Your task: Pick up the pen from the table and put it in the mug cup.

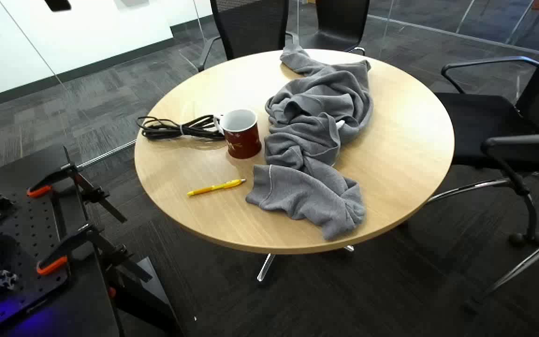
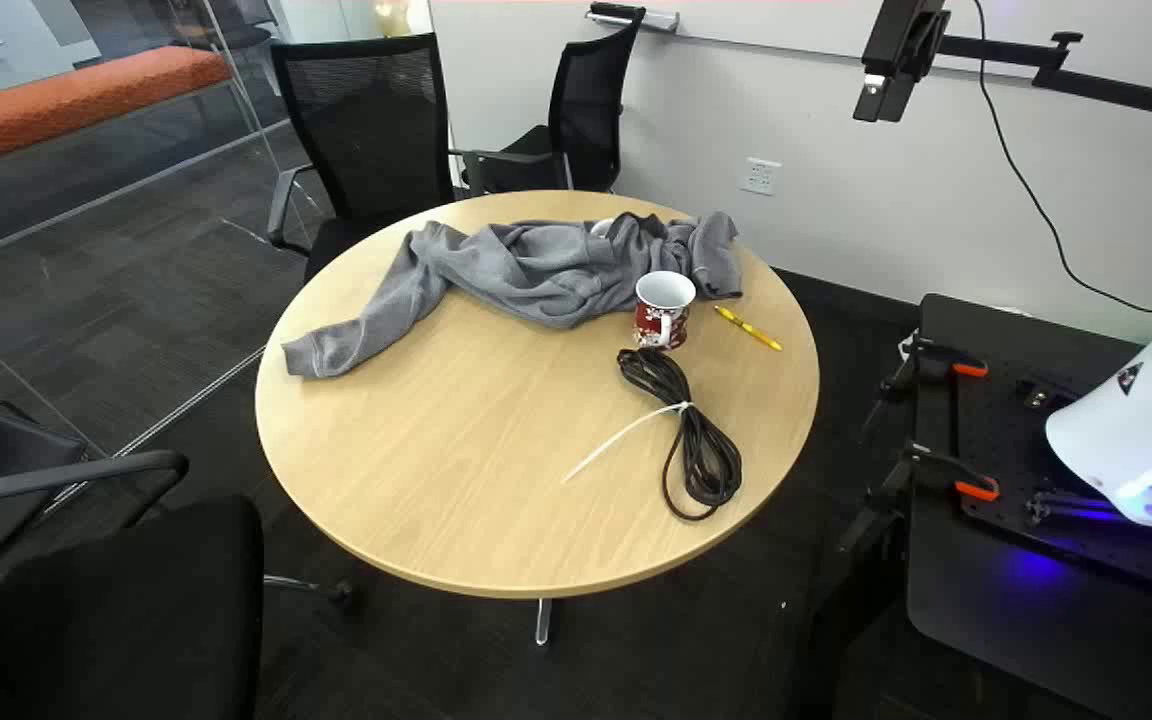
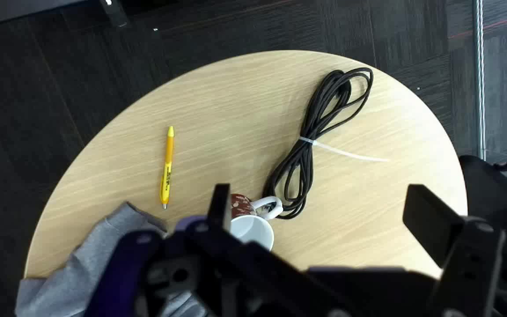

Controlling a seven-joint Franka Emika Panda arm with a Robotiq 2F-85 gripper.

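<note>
The yellow-orange pen [image 3: 168, 165] lies flat on the light wood table [image 3: 231, 105]. It also shows in both exterior views [image 1: 216, 187] [image 2: 747, 328]. The dark red mug cup [image 1: 244, 140] stands upright beside it, white inside with a white handle. In an exterior view the mug [image 2: 660, 312] sits near the pen and the cable. In the wrist view one finger and the gripper body hide part of the mug [image 3: 253, 229]. My gripper [image 3: 321, 202] is open and empty above the table, its fingers wide apart. The pen is outside the fingers, off to the left in the wrist view.
A grey sweater [image 1: 321, 107] lies crumpled beside the mug and close to the pen. A black coiled cable [image 2: 701, 440] with a white tie lies by the mug's handle. Black chairs [image 1: 484, 112] stand round the table. A black robot stand with clamps [image 2: 946, 480] is near the table edge.
</note>
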